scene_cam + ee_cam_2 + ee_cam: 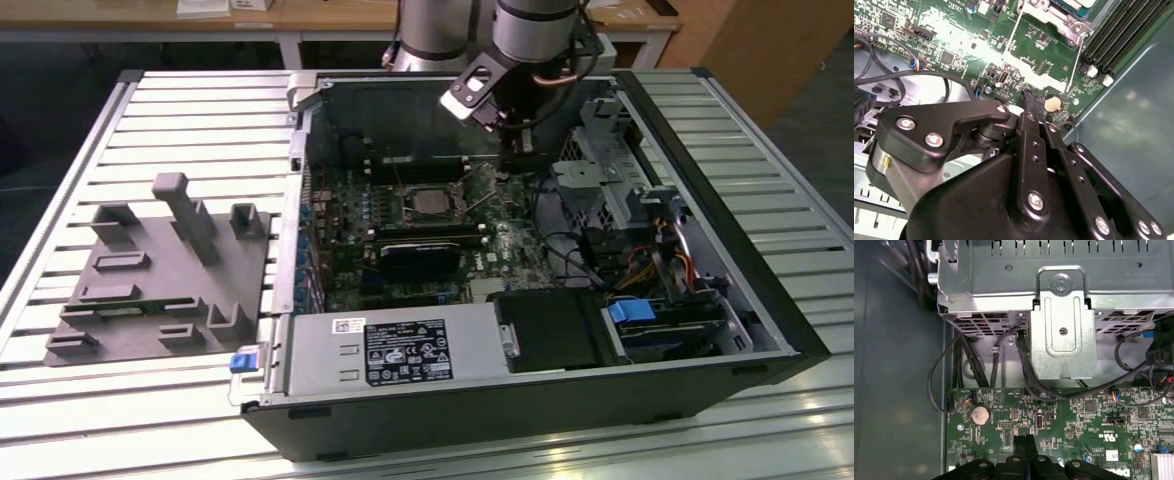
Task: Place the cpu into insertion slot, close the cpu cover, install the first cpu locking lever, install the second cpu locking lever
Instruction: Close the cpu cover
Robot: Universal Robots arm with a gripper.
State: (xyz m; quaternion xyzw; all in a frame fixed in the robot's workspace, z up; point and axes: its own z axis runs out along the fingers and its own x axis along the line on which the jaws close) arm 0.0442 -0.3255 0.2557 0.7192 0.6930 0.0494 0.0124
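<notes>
The cpu lies flat in the insertion slot near the middle of the green motherboard, its dull silver top facing up. In the second wrist view one corner of the chip shows, with the silver plate of the cpu cover lying at its edge; I cannot tell whether that plate is latched. Two thin wire locking levers run from the socket out over the board, towards the pincer.

The pincer hangs low over the board on the exterior view's right of the socket, apart from the chip. Its black fingertips are pressed together with nothing seen between them, near a round coin battery.

Beyond the tips a grey metal drive cage stands over the board's edge, and black cables loop beneath it. Long black memory slots run beside the socket, with a larger black module past them and a power supply in the near corner. The open computer case rests on a slatted table, beside a grey moulded fixture.
</notes>
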